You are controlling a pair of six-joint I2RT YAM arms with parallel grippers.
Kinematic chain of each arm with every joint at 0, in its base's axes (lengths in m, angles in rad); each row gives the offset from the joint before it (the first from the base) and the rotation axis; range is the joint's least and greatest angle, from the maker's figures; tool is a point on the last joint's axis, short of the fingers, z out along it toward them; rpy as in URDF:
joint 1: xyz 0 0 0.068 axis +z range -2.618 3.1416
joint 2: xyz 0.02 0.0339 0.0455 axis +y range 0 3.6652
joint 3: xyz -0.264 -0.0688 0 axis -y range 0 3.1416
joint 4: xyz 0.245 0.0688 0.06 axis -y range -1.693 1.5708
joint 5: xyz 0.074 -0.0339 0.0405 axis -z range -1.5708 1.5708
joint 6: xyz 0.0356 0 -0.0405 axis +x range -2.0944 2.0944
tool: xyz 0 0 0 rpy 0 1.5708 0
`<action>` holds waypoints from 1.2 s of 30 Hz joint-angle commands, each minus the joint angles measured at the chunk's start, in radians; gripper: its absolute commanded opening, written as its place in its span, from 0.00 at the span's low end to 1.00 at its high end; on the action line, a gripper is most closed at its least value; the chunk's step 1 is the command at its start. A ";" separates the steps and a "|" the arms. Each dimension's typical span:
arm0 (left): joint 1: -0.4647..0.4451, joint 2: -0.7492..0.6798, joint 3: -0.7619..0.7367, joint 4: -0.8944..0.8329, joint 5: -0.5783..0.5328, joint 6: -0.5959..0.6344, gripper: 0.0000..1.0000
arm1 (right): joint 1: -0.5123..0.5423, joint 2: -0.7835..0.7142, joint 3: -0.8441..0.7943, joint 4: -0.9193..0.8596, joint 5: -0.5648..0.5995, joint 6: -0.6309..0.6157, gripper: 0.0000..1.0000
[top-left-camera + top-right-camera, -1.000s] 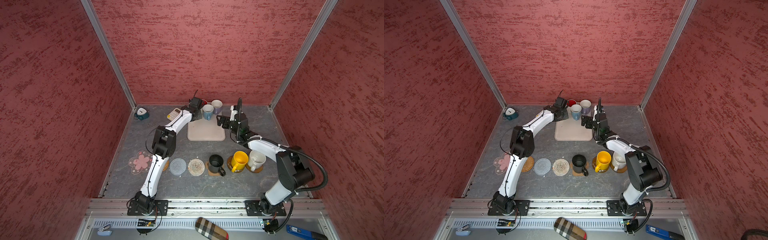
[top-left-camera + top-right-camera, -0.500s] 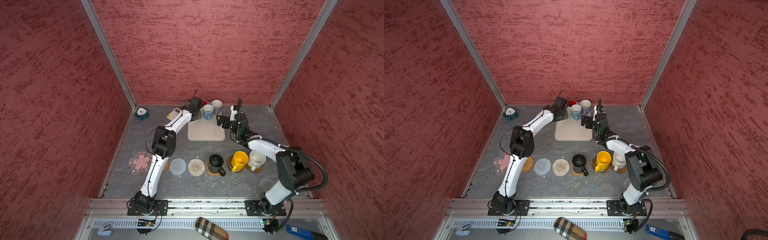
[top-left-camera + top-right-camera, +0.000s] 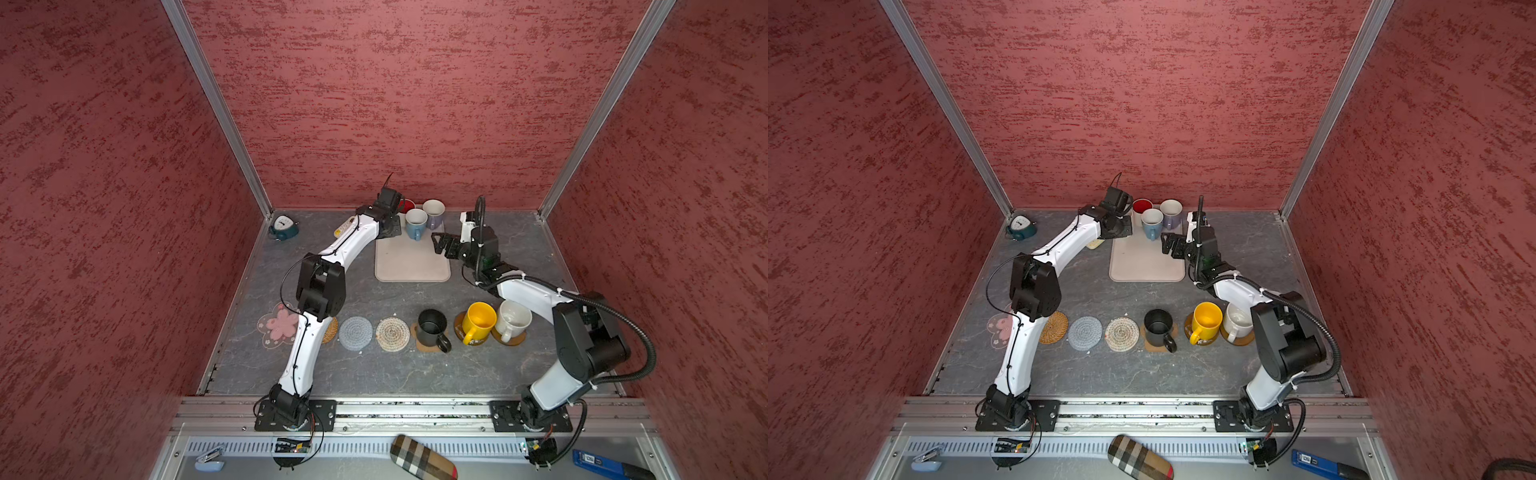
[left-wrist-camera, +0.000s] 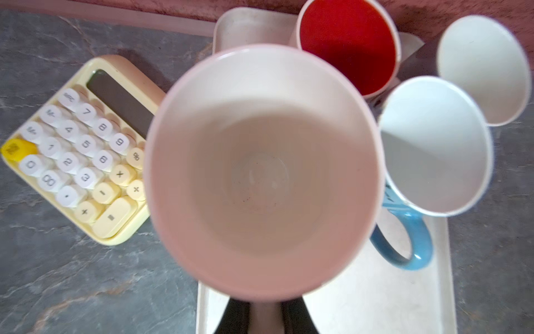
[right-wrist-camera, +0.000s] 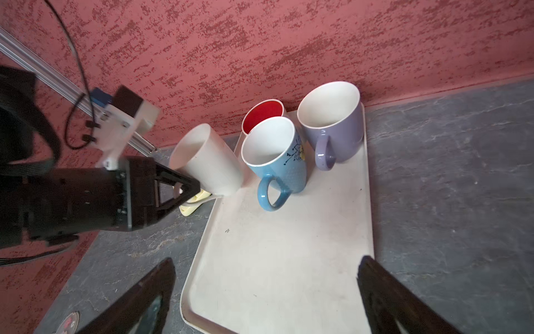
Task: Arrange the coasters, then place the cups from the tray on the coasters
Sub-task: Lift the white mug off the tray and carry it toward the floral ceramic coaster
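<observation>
**A:** Between the fingers of the left gripper [image 5: 187, 188], what sits there?

**B:** The handle of a cream cup [image 5: 203, 162]. The jaws are clenched on it and the cup leans tilted by the far corner of the tray [image 5: 289, 219]. I cannot tell whether its base touches the rim.

**A:** And around that grip?

**B:** A yellow calculator [image 4: 81, 150] lies just beside it on one side. On the other side the red-lined cup [image 5: 263, 115], blue cup [image 5: 274, 156] and lavender cup [image 5: 332, 124] stand upright on the tray.

**A:** The right gripper [image 5: 267, 260]?

**B:** Released, jaws spread wide and holding nothing, above the tray's near end. Those three cups stand ahead of its fingertips, well apart from them.

**A:** The coasters [image 3: 355, 332]?

**B:** In a row well behind both grippers, toward the arm bases. The black cup [image 3: 432, 328], yellow cup [image 3: 480, 322] and white cup [image 3: 513, 322] each stand on one
</observation>
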 commanded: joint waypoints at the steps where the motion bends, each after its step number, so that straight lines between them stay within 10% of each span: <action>1: -0.015 -0.157 -0.054 0.057 0.003 0.032 0.00 | -0.004 -0.056 0.034 -0.031 -0.020 0.004 0.99; 36: -0.227 -1.025 -1.079 0.231 0.045 0.147 0.00 | -0.003 -0.252 -0.170 -0.104 -0.043 -0.050 0.99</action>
